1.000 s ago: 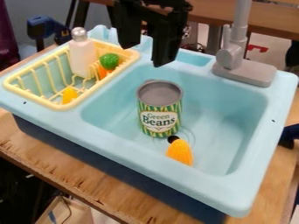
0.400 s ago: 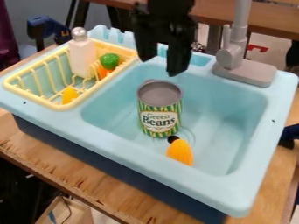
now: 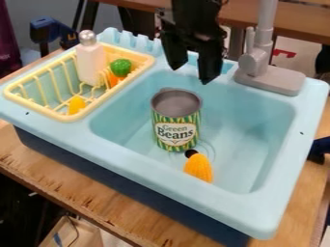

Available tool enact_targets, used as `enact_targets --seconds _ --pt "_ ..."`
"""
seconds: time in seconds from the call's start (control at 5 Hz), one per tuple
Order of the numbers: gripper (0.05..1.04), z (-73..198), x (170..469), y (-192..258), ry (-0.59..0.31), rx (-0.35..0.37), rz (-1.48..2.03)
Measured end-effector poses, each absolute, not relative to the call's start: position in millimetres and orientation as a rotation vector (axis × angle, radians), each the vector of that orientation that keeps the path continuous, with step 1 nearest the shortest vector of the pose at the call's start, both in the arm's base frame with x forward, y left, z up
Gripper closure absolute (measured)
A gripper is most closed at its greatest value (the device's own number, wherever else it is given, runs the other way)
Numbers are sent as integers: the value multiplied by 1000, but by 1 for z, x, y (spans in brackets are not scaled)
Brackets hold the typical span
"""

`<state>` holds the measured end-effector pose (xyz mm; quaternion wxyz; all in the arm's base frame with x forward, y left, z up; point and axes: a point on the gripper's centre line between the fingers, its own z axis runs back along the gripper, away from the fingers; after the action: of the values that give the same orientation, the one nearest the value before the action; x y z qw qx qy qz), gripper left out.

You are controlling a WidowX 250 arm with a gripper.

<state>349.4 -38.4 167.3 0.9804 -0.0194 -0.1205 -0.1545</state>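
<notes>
- Black two-finger claw [image 3: 191,73] hanging over the far side of the pale-blue plastic sink [image 3: 258,113], fingers parted, gripping nothing!
- Left, yellow wire-style rack [image 3: 60,117]!
- Centre, green-and-yellow striped can [image 3: 176,126], upright in the sink!
- Near-right of it, yellow-orange toy corncob [image 3: 199,169]!

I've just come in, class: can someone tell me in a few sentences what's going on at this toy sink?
A black robot gripper hangs over the back of the light blue sink, its two fingers apart and nothing between them. A can with a green beans label stands upright in the basin, and a yellow corn-shaped toy lies beside it. To one side, a yellow rack holds a whitish bottle and some colourful pieces.
</notes>
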Motion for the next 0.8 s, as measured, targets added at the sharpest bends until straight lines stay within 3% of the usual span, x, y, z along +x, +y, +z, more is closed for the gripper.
enact_targets --seconds 0.8 --pt "84 141 362 -37 -250 -46 -140"
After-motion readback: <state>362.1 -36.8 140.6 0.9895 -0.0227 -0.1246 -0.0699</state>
